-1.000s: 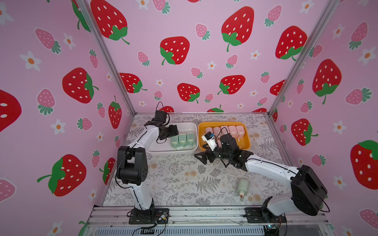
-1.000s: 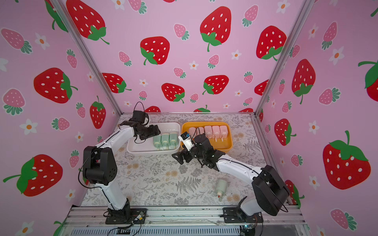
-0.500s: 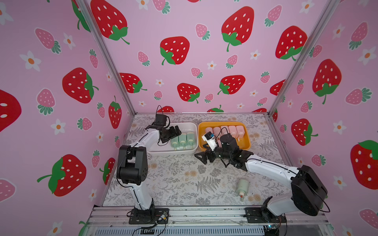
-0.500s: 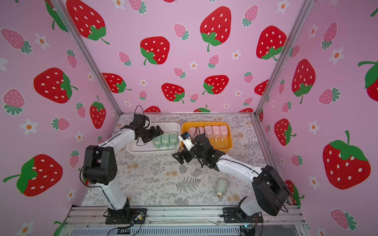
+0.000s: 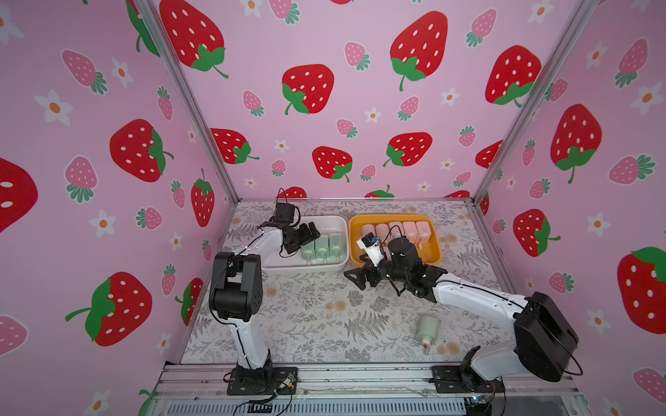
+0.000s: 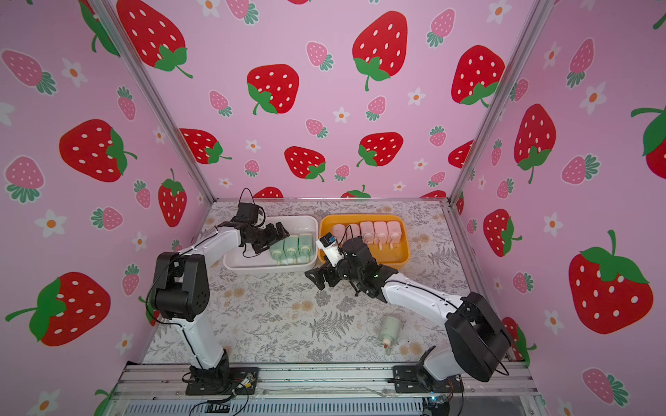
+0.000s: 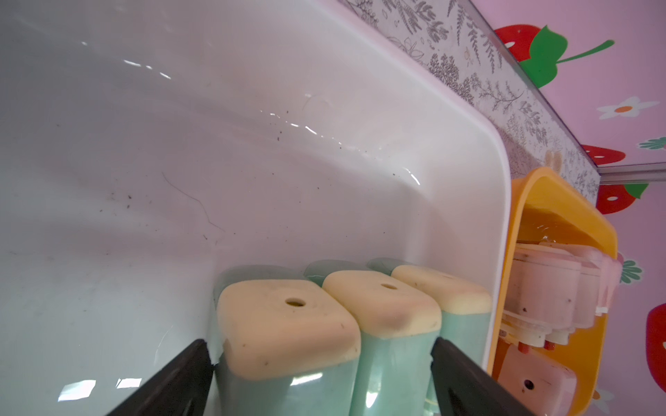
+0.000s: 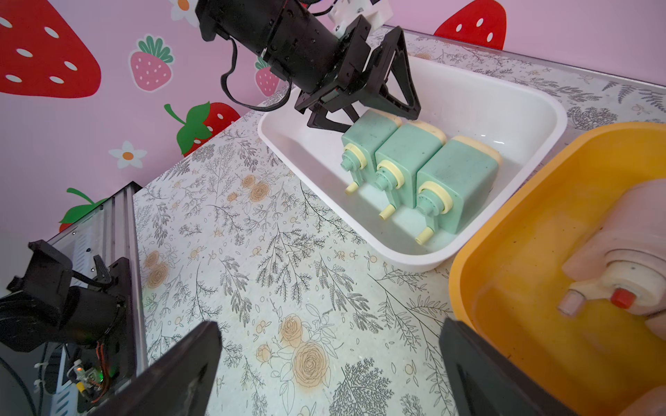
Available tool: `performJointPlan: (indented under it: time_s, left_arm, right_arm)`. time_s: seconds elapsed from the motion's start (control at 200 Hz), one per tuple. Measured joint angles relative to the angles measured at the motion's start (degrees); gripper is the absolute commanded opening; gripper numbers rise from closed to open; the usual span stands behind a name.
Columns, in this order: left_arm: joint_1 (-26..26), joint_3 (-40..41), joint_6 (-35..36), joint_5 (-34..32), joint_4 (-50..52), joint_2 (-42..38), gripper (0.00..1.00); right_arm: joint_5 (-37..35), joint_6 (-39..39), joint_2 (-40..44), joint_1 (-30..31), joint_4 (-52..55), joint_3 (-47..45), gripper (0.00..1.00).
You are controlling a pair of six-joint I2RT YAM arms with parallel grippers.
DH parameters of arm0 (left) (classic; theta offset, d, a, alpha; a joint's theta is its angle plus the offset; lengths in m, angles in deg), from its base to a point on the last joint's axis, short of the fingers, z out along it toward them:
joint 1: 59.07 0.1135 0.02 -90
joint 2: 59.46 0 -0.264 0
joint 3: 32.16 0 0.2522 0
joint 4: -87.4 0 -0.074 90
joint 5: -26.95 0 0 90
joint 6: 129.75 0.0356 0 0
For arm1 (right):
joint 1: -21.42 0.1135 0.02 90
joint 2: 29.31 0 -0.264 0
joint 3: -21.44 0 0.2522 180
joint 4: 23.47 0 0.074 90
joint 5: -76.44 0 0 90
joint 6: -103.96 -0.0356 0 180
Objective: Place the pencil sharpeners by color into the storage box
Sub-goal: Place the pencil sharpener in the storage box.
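One mint-green sharpener (image 5: 427, 329) lies loose on the worktop (image 5: 306, 324). It is frontward of the right hand (image 5: 360, 272) and beside that arm, long axis roughly front-to-back, knob toward the rail. The right hand hovers released and empty. The left hand (image 5: 306, 236) (the farther one) sits released in the white bin (image 5: 324, 217) at three green sharpeners (image 5: 322, 248). The orange bin (image 5: 438, 248) holds the pink sharpeners (image 5: 409, 230).
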Motion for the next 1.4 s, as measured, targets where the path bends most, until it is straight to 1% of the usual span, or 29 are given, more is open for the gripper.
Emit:
performJointPlan:
  time_s: [0.765, 1.101, 1.231, 1.401]
  left_arm:
    - [0.3, -0.2, 0.0, 1.5, -0.5, 1.1, 1.0]
    - [0.1, -0.4, 1.8, -0.9, 0.8, 1.1, 1.0]
    - [0.0, 0.0, 2.3, -2.8, 1.3, -1.0, 1.0]
    - [-0.6, 1.4, 2.8, -5.6, 1.4, -7.9, 1.0]
  right_arm:
    - [-0.5, 0.0, 0.0, 0.0, 0.2, 0.0, 1.0]
    - [-2.7, -0.1, 1.3, 0.0, 1.0, -1.2, 1.0]
    - [-4.7, -0.4, 2.7, 0.0, 1.4, -2.1, 1.0]
    - [-9.1, -1.2, 4.5, 0.0, 3.2, -2.3, 0.99]
